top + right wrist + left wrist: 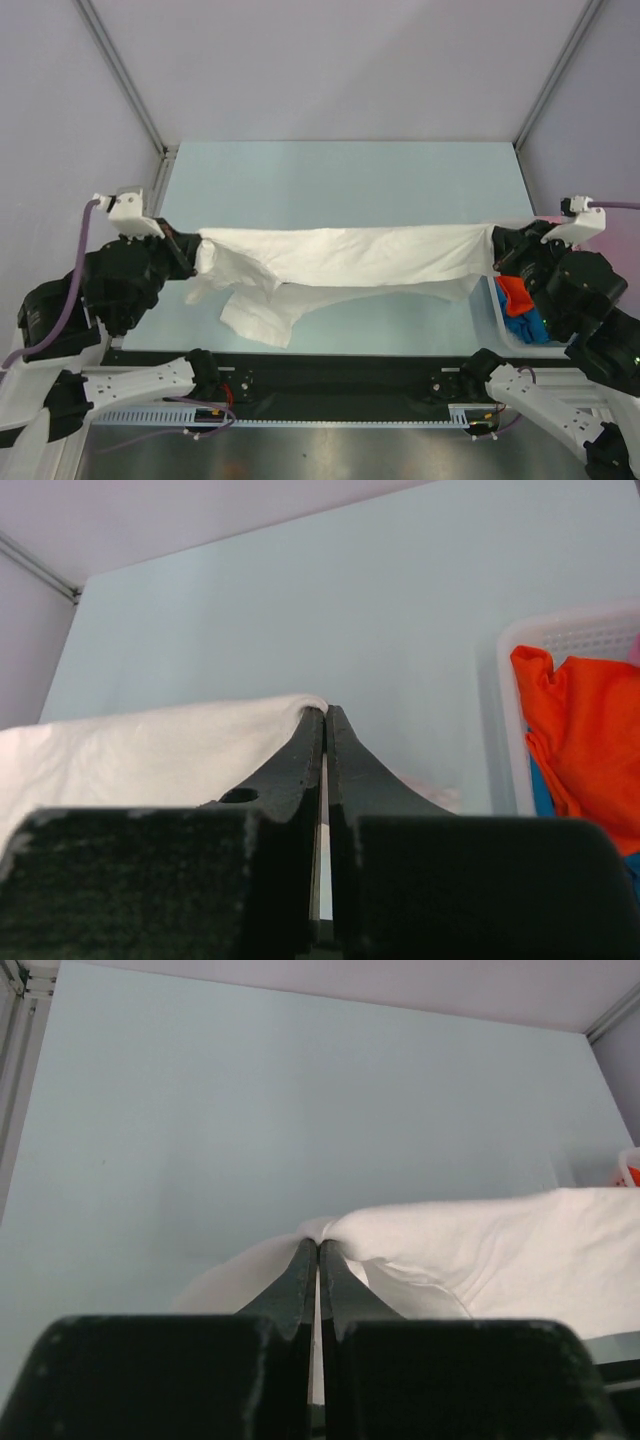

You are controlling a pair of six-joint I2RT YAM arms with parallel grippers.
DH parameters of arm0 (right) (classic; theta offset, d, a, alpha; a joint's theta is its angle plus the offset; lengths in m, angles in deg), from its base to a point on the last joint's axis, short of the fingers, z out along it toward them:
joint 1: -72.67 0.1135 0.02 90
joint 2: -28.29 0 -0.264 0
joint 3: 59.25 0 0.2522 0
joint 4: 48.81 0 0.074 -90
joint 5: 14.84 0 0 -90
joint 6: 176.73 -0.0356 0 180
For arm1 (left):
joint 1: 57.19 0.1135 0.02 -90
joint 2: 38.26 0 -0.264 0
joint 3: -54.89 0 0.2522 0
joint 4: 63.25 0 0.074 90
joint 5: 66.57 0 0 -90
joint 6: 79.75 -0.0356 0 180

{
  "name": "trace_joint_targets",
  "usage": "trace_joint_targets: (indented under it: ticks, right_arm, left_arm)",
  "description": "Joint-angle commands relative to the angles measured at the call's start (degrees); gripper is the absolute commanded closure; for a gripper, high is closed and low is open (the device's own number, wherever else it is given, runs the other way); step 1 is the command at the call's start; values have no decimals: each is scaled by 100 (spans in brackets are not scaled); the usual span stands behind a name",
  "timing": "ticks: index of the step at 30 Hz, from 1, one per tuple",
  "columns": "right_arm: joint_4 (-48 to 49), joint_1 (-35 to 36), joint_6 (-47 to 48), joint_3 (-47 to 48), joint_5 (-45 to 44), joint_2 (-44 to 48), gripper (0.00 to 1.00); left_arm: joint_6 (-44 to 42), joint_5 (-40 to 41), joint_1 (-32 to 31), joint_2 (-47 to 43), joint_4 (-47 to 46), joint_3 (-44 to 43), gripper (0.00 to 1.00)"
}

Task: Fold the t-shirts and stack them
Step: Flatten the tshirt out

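Jaws clamped on cloth at both ends: left gripper [192, 255] and right gripper [497, 250] hold a white soft t-shirt [340, 255] stretched between them, lower part draped on pale blue table [340, 175]. Spreading step, likely. Next: lay it flat, unwrinkled.

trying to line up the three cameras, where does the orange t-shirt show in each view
Top external: orange t-shirt at right, in the bin, below the right end effector.
Left wrist: an orange sliver at the far right edge, above the white t-shirt.
Right wrist: large at the right edge, inside the bin.
Shared landmark: the white t-shirt, stretched between left end effector and right end effector.
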Motion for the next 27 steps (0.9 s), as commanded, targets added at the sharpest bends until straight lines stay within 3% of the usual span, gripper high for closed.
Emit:
trace_joint_targets:
  ticks: [1, 2, 5, 6, 8, 9, 10, 14, 18, 19, 21, 22, 23, 24, 25, 26, 27]
  right_arm:
    - [488, -3, 102, -2, -409, -486, 100]
    - [784, -11, 119, -55, -453, -722, 100]
    - [1540, -230, 531, -170, -165, -1441, 100]
    - [1639, -353, 584, -144, 19, -1654, 100]
    - [1858, -923, 576, -22, 327, -2102, 100]
    - [1903, -1160, 463, 49, 790, -2565, 100]
    - [1912, -1650, 401, 119, 1021, -2840, 100]
    - [2289, -2147, 408, 427, 1331, -3851, 100]
    - [2606, -2243, 822, 989, 1102, -4941, 100]
    - [2624, -2313, 814, 1269, 1154, -5448, 100]
    - [2432, -2637, 656, 1735, 1512, -5995, 100]
    - [2048, -2718, 577, 2355, 1602, -6607, 100]
    - [1740, -2797, 480, 2735, 1716, -6900, 99]
    - [1302, -2928, 436, 3226, 1752, -7286, 94]
    - [801, -2964, 409, 3858, 1787, -7612, 87]
    - [-39, -2982, 427, 4760, 1883, -8163, 68]
    - [-404, -2982, 488, 5135, 1893, -8334, 59]
  left_arm:
    - [-425, 260, 48, 660, -502, -199, 100]
    - [-592, 339, 100, 766, -625, -191, 100]
    - [-1366, -167, 1020, 1284, -1389, -94, 100]
    - [-1489, -814, 1737, 1511, -1756, -24, 100]
    - [-1692, -1458, 2453, 1811, -2179, 213, 100]
    - [-1701, -2062, 3118, 2213, -2260, 222, 100]
    - [-1719, -2233, 3359, 2400, -2339, 205, 100]
    - [-1956, -2647, 4055, 3445, -3014, -49, 100]
    - [-2290, -2824, 4450, 4693, -3219, -970, 100]
    - [-2369, -2859, 4504, 5043, -3123, -1678, 99]
    - [-2457, -2763, 4592, 6132, -2509, -2620, 82]
    - [-2518, -2702, 4618, 6494, -2246, -3695, 77]
    - [-2571, -2588, 4627, 7071, -1808, -4176, 68]
    - [-2545, -2517, 4645, 7112, -1777, -4433, 58]
    - [-2458, -2508, 4654, 7034, -1847, -4192, 45]
    - [-2362, -2290, 4654, 6920, -1874, -4033, 24]
    - [-2169, -2166, 4628, 6649, -1882, -3840, 14]
